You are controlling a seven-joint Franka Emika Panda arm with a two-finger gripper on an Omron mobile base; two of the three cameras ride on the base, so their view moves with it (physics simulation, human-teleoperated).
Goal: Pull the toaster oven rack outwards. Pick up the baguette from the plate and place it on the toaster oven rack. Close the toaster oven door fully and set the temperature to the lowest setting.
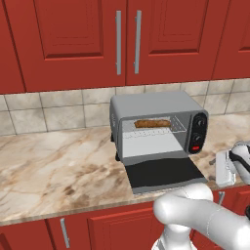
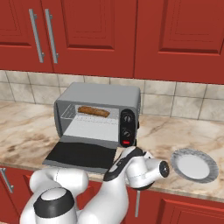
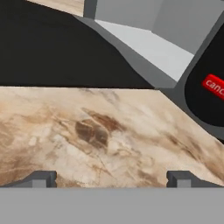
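Marble tabletop (image 1: 53, 161) under red cabinets. Baguette (image 1: 152, 123) lies on rack (image 1: 178, 128) inside toaster oven (image 1: 156, 105). Toaster oven door (image 1: 163, 175) is flat open: rigid, hinged, likely light; lift at front edge. Gripper (image 3: 111, 177) spread wide, empty, low beside it.

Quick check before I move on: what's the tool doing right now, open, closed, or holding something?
Tool: open and empty, its two tips spread wide over the marble counter, just to the right of the lowered toaster oven door.
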